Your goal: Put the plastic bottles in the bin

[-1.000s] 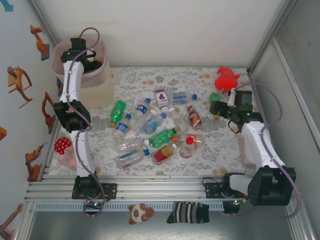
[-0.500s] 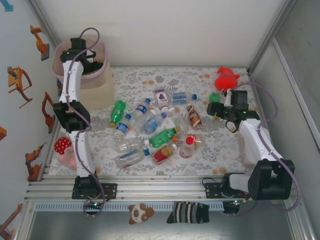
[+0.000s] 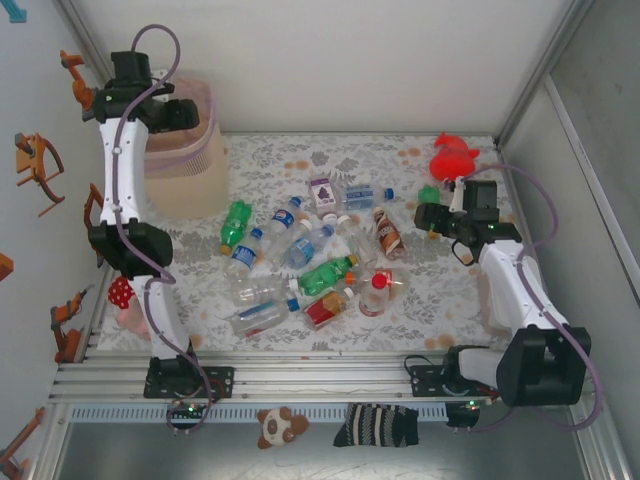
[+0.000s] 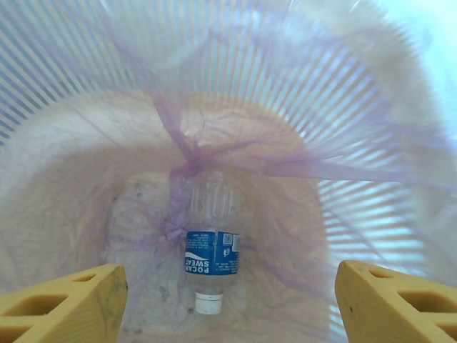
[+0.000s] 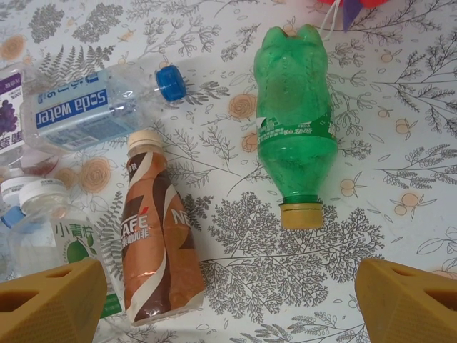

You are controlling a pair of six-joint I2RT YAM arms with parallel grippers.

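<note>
Left gripper [image 4: 230, 304] hangs over the bin [image 3: 190, 190] at ten o'clock of the table [image 3: 440, 300], jaws wide, empty. One blue-labelled bottle [image 4: 212, 243] lies inside, half veiled by the liner bag [image 4: 285, 143]. Right gripper [image 5: 228, 304], likewise spread and empty, hovers at two o'clock above a green bottle [image 5: 294, 136], which is probably light, slick and crushable, and best pinched across its waist. The central heap [image 3: 300, 255] overlaps, hiding some bottles.

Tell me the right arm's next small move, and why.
Probably lower the right gripper toward the green bottle, nudging so it sits centred. The jaws stand open and empty, the bottle lies flat on the tablecloth just ahead of the fingers, apart from the brown coffee bottle, so there looks to be room to close on it.
</note>
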